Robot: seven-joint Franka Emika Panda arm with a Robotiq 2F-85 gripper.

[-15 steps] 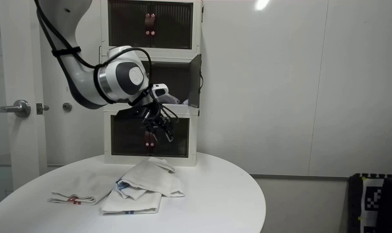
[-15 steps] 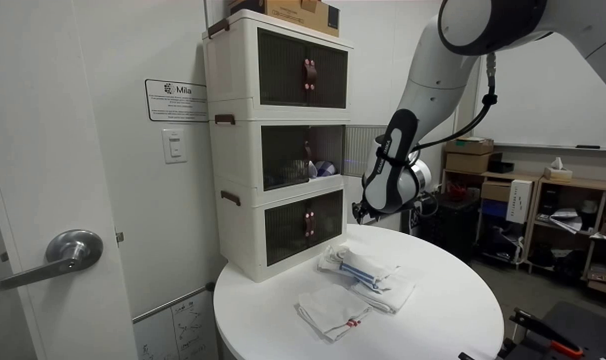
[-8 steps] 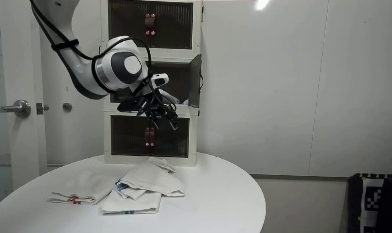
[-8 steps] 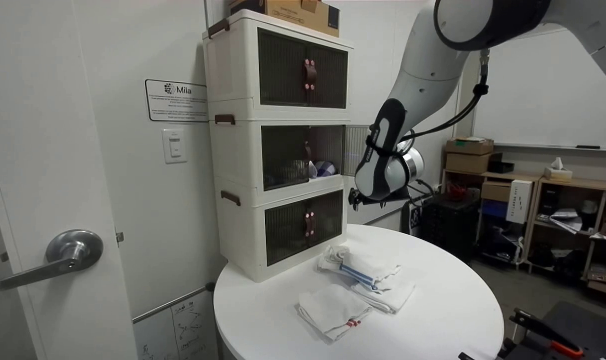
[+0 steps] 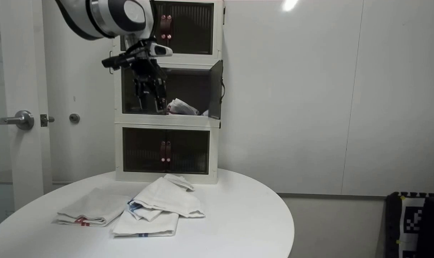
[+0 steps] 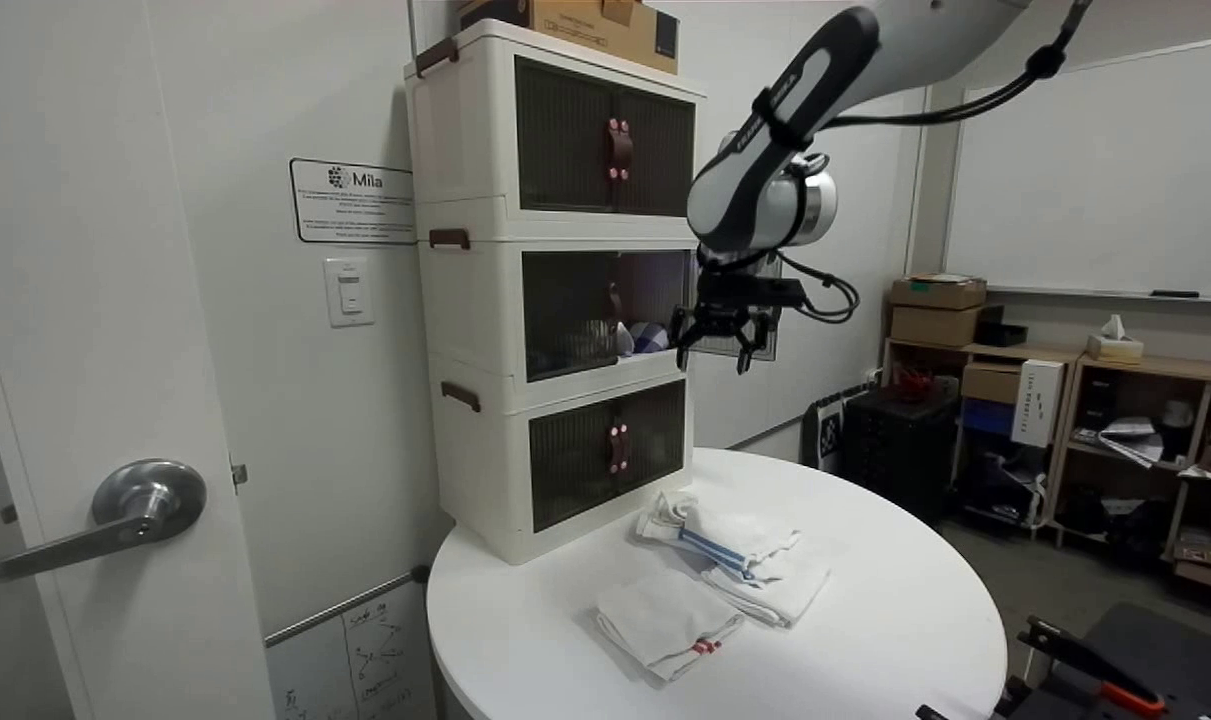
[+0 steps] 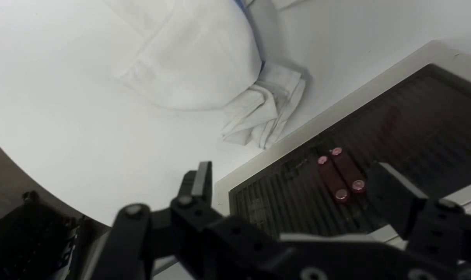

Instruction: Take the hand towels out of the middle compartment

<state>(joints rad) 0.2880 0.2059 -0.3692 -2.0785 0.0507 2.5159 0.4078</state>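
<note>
The middle compartment [image 5: 190,84] of the white cabinet has its right door [image 5: 215,89] swung open. Inside lies a bundled pale cloth [image 5: 182,107]; in an exterior view a blue-and-white checked bundle [image 6: 650,337] shows there. On the table lie a white towel with red stripes [image 5: 93,208] and a pile of white towels with blue stripes [image 5: 170,197], also in the wrist view [image 7: 196,58]. My gripper [image 5: 152,105] is open and empty, pointing down in front of the middle compartment, apart from the cloth. It shows open in an exterior view [image 6: 713,350] and the wrist view [image 7: 293,171].
The top compartment [image 6: 605,135] and bottom compartment [image 6: 610,455] are shut. The round white table [image 6: 895,620] stands before the cabinet. A cardboard box [image 6: 605,35] sits on top. A door with a lever handle [image 5: 23,120] is beside the cabinet.
The arm has risen well above the towel pile, to the height of the middle compartment, and the gripper has turned to point more steeply down. The towels and the cabinet door have not moved.
</note>
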